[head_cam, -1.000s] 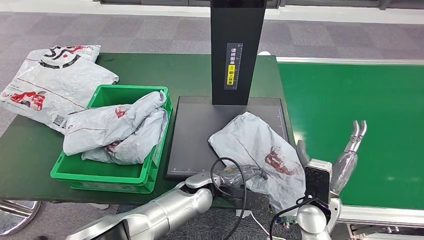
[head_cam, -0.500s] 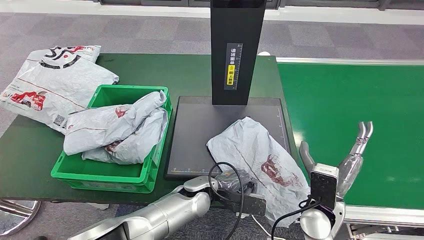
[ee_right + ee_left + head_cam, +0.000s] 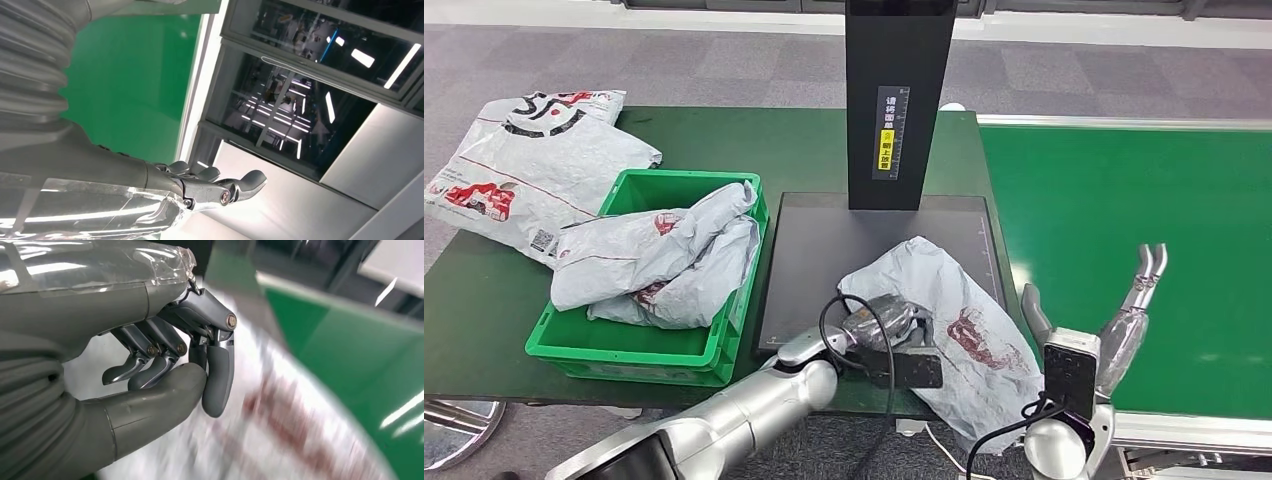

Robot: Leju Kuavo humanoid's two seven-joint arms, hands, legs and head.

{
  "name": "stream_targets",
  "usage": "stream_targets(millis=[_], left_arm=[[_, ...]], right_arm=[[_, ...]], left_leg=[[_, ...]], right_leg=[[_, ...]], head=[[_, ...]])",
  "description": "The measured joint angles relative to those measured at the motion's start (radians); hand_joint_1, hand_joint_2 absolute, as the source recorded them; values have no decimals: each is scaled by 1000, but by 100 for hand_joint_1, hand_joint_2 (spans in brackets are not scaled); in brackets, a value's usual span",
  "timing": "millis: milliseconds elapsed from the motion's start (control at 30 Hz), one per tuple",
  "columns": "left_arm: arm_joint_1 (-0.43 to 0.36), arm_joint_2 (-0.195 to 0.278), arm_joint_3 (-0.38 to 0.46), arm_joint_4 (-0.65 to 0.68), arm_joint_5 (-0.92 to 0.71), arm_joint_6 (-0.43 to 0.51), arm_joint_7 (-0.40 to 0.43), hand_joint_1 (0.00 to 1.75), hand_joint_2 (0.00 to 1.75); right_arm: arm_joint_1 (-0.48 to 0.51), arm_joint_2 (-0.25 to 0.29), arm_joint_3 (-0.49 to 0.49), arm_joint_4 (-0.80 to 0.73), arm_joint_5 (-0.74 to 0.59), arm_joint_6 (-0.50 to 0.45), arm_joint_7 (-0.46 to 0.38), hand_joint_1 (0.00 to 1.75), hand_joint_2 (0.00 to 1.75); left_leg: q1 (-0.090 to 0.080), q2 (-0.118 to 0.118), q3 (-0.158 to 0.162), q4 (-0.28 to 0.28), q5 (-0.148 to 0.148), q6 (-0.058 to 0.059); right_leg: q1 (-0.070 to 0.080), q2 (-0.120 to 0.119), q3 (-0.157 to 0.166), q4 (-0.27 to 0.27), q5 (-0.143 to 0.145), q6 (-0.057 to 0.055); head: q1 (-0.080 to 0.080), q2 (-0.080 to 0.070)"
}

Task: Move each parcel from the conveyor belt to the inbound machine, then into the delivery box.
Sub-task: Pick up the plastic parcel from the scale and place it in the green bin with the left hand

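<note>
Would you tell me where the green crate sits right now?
In the head view, the green crate sits on the dark table, left of the black scanner plate, with crumpled grey parcels inside.

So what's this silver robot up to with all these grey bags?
It is sorting parcels. One grey parcel lies on the black scanning plate of the inbound machine, partly hanging over the near edge. The left robot hand is at that parcel's near edge with its fingers curled; whether it has a grip is unclear. The right robot hand hovers open over the green conveyor belt. The green delivery box already holds grey parcels, and another parcel lies on the table behind it.
</note>
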Motion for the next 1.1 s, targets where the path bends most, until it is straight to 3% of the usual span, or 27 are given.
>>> stream_targets(millis=[367, 500, 533, 800, 1100], left_arm=[[-22, 69, 196, -227, -89, 29, 15, 175, 175], [-11, 83, 245, -276, -118, 14, 20, 7, 175], [-8, 84, 255, -283, -132, 1, 23, 0, 175], [12, 79, 283, -267, -278, -154, 28, 0, 175], [18, 38, 283, -165, -372, -205, 33, 0, 175]], right_arm=[[8, 0, 0, 0, 10, -1, 1, 0, 175], [8, 0, 0, -1, 12, 3, 4, 0, 175], [8, 0, 0, -1, 12, 6, 5, 0, 175], [-2, 1, 0, -4, 23, 27, 6, 0, 175], [-11, 1, 0, -4, 22, 24, 4, 0, 175]], left_leg=[[0, 0, 0, 0, 0, 0], [0, 0, 0, 0, 0, 0], [0, 0, 0, 0, 0, 0], [0, 0, 0, 0, 0, 0], [0, 0, 0, 0, 0, 0]], right_leg=[[0, 0, 0, 0, 0, 0], [0, 0, 0, 0, 0, 0], [0, 0, 0, 0, 0, 0], [0, 0, 0, 0, 0, 0], [0, 0, 0, 0, 0, 0]], head=[[0, 0], [0, 0], [0, 0], [0, 0], [0, 0]])
